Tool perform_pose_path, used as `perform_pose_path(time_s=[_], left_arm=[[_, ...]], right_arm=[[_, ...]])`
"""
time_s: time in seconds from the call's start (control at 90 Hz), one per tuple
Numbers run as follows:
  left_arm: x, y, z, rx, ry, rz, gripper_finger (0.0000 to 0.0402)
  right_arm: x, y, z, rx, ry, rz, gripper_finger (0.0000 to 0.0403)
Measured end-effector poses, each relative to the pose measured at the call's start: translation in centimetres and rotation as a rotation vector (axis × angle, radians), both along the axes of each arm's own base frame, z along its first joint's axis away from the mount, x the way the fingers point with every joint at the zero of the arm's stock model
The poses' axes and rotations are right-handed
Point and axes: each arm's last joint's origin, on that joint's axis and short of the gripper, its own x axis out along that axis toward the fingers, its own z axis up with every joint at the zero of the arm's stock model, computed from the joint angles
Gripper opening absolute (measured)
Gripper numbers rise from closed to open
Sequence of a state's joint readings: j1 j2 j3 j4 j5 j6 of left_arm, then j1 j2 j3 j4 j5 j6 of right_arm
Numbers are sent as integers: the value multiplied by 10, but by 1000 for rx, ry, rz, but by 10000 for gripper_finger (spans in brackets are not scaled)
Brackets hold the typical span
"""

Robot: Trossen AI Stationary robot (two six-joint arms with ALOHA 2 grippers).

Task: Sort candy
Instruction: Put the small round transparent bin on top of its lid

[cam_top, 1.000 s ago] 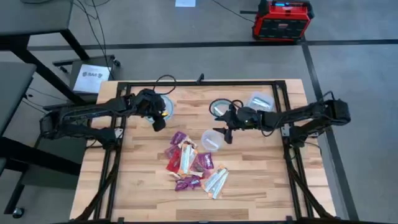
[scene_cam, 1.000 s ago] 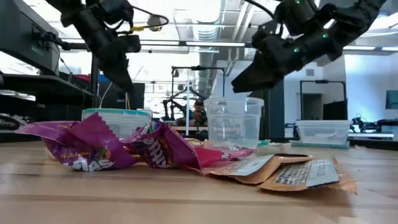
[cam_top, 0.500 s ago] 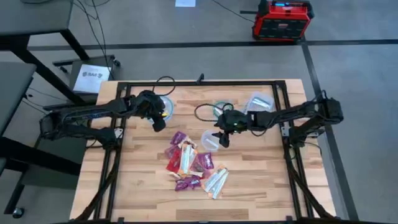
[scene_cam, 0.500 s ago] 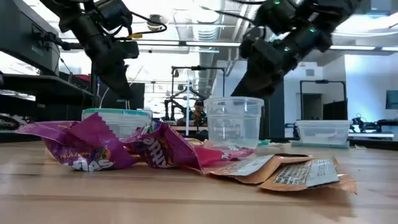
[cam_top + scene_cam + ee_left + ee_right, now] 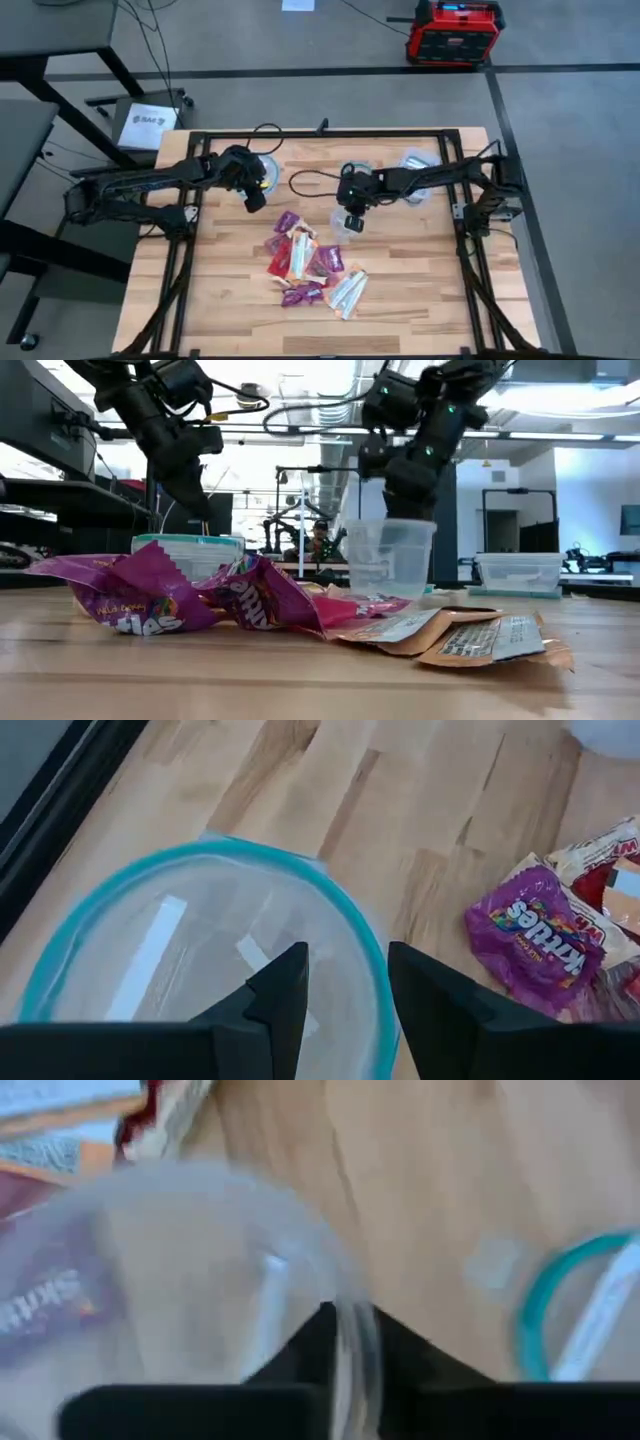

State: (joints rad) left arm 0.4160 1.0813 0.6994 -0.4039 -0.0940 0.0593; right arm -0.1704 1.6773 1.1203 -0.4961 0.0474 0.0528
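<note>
Sorting had barely begun: the candy [image 5: 308, 262] lay heaped at centre of the high view, lower-mid table [image 5: 230, 300], none visibly binned. Right gripper [image 5: 352, 221] was pinched shut on the clear cup [image 5: 388, 555] rim just above the pile; wrist view showed one finger inside, one outside the wall. Left gripper [image 5: 254, 199] hovered w/ narrow-open jaws over the teal-rimmed container [image 5: 190, 960], upper left. Vs 1 s ago: right arm had reached left approx. from beside the cup to onto it; cup still upright. Left unchanged.
</note>
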Motion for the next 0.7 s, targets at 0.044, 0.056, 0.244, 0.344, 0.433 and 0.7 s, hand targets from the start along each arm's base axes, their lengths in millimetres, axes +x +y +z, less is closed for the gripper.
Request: perform_pose_path(time_s=[0.044, 0.056, 0.244, 0.344, 0.433, 0.7], left_arm=[[0, 0, 0, 0, 1, 0, 127], [0, 0, 0, 0, 1, 0, 127], [0, 0, 0, -1, 0, 0, 127], [0, 0, 0, -1, 0, -2, 127], [0, 0, 0, 0, -4, -2, 127], [1, -1, 0, 2, -6, -9, 127]], right_arm=[[-3, -10, 12, -7, -3, -12, 9], [-4, -13, 16, -11, -4, -15, 8], [-35, -80, 54, -59, -51, -157, 4], [-53, -116, 43, 15, -42, -228, 3], [-58, -134, 29, 76, -25, -261, 2], [-49, -143, -3, 147, 40, -271, 9]])
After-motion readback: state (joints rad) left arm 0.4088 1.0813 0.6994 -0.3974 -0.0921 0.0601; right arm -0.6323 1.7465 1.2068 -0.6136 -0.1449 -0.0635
